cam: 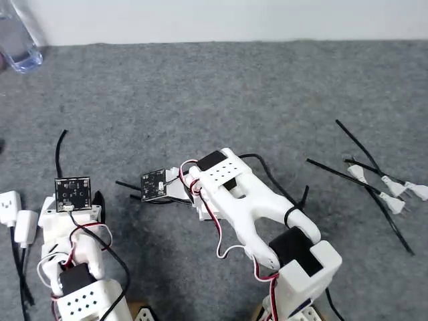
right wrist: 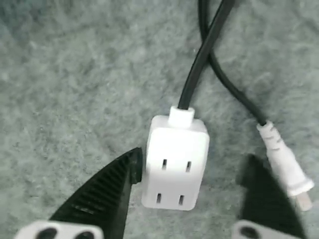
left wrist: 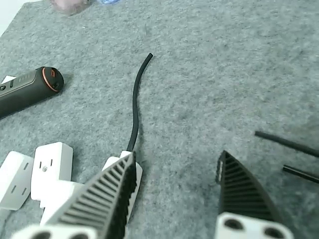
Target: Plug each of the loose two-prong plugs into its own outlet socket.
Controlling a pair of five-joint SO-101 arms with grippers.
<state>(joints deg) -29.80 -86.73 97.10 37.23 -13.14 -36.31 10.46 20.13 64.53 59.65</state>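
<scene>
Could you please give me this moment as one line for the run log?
left claw: open, near white sockets | right claw: open, over outlet socket | plug: loose beside that socket, not inserted

The counter (cam: 267,87) is a mottled grey felt. The left arm (cam: 73,267) and the right arm (cam: 247,200) are white, with black motor blocks and red, white and black wires. The left gripper (left wrist: 177,157) and the right gripper (right wrist: 193,157) have black, ribbed fingers (left wrist: 107,191) on white bases. The outlet socket (right wrist: 174,169) is white with dark slots. The plug (right wrist: 284,164) beside it is white too, and both are on black cords (right wrist: 199,64). The loose plugs (cam: 394,190) are white with thin black leads. A dark grey handheld device (left wrist: 25,92) carries a copper-orange ring. The wall (cam: 200,20) is white.
</scene>
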